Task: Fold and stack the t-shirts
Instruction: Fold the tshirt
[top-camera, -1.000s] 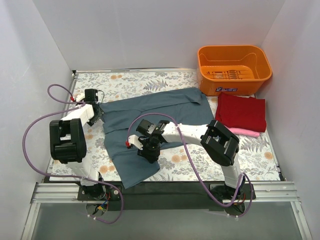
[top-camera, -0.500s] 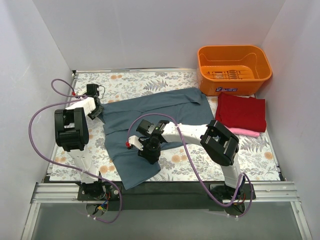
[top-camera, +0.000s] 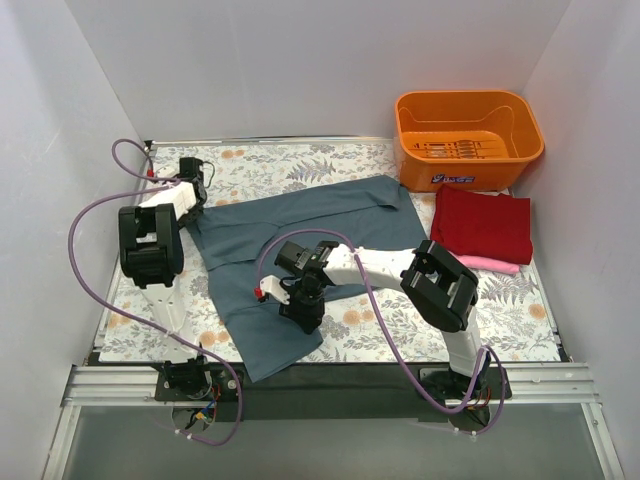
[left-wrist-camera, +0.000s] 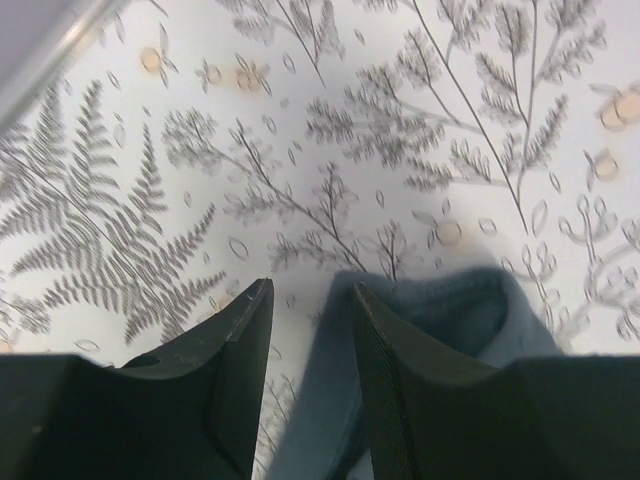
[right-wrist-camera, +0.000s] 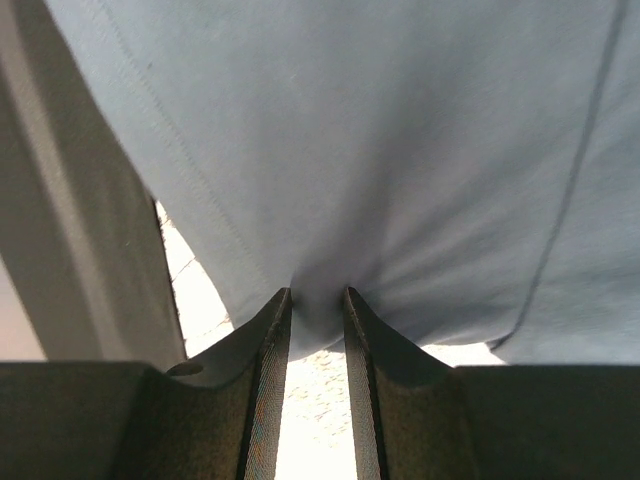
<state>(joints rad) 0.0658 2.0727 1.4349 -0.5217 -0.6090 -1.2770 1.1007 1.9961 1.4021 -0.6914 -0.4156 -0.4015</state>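
Blue-grey t-shirt (top-camera: 300, 225) spread over worktop (top-camera: 500, 300) centre, reaching toward near edge. Right gripper (right-wrist-camera: 316, 295) mid-shirt, fingers nearly together, fold of blue-grey cloth pinched between tips. Left gripper (left-wrist-camera: 310, 290) at shirt's far-left corner, near worktop's left edge. Narrow gap between its fingers, cloth edge beside right finger; cannot tell if pinched. Dark red t-shirt (top-camera: 480, 225) folded by right edge, on pink t-shirt (top-camera: 490, 264). Orange basket (top-camera: 468, 135) in far right corner.

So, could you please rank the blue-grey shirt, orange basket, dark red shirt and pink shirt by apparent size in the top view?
1. blue-grey shirt, spread out
2. orange basket
3. dark red shirt
4. pink shirt, only a strip showing
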